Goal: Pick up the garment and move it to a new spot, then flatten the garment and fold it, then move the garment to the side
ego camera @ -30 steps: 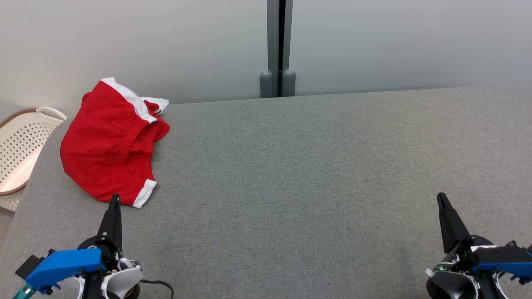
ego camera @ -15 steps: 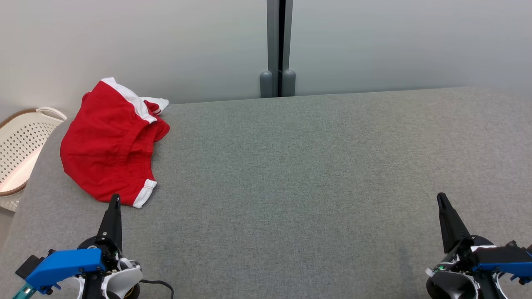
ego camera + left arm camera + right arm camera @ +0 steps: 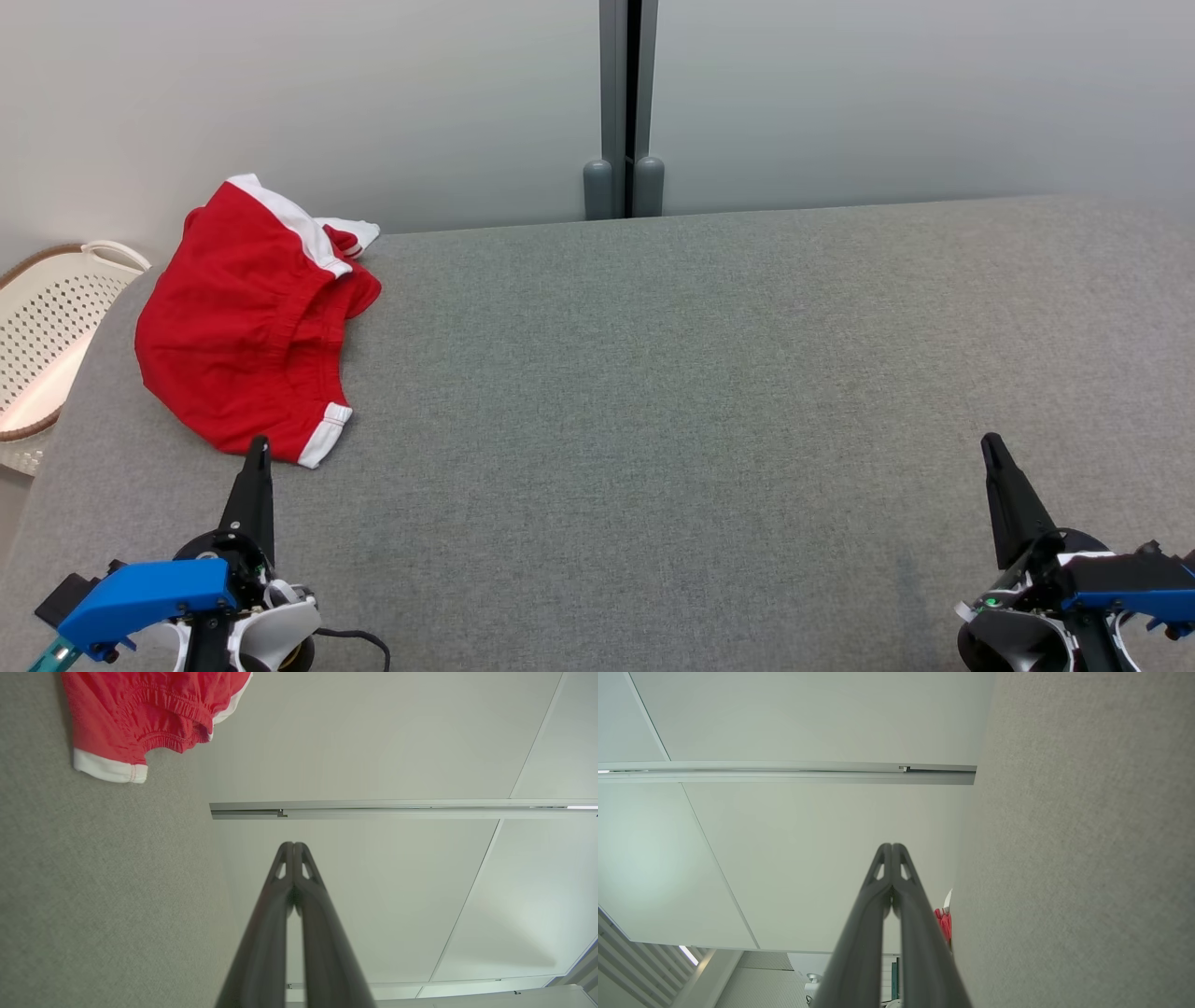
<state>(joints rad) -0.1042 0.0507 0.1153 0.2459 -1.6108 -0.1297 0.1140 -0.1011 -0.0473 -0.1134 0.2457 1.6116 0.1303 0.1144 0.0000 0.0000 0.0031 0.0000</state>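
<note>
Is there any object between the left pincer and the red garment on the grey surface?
Nothing visible stands in the way. The left pincer, shut, overlaps the red garment's near edge in the head view, with no bare grey surface between them. The white basket stands off to the side.

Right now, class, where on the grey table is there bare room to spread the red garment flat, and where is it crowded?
Bare: the grey table from the red garment rightward, back to the wall panels. Crowded: the far-left corner, where the garment lies near the basket.
</note>
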